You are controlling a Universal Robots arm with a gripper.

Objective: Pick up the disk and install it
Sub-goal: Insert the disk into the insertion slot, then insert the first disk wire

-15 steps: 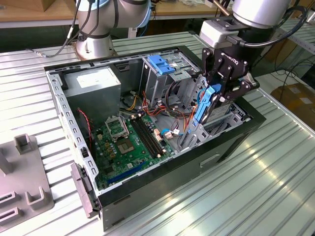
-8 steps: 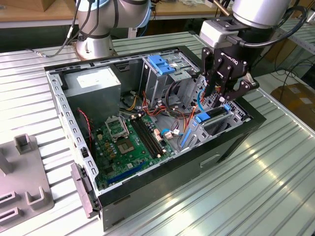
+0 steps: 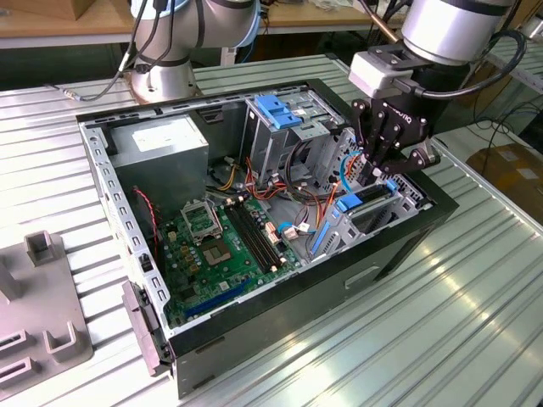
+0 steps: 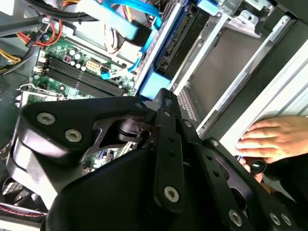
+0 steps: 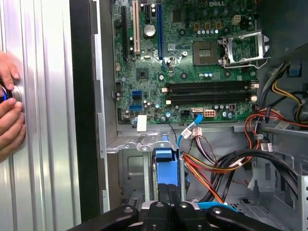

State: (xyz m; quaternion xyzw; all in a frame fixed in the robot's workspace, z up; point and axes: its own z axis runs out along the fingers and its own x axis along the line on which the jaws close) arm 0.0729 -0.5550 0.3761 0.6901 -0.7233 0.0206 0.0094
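The disk point(image 3: 361, 206) stands on edge in the grey metal drive bay point(image 3: 405, 197) at the front corner of the open computer case, on the exterior view's right. Its blue carrier rail runs down into the bay. My black gripper point(image 3: 383, 178) hangs right over the disk's upper end. In the first wrist view the gripper point(image 5: 169, 199) has its fingers together with no gap, the tips against the disk's blue end point(image 5: 166, 161). The second wrist view shows the gripper point(image 4: 166, 96) touching the same blue end of the disk point(image 4: 153, 86).
A green motherboard point(image 3: 225, 246) lies on the case floor, with bundled orange, black and blue cables point(image 5: 226, 163) beside the bay. A blue handle block point(image 3: 278, 110) tops the rear cage. A person's hand point(image 5: 9, 110) rests on the ribbed table beside the case. A grey fixture point(image 3: 42, 331) sits on the exterior view's left.
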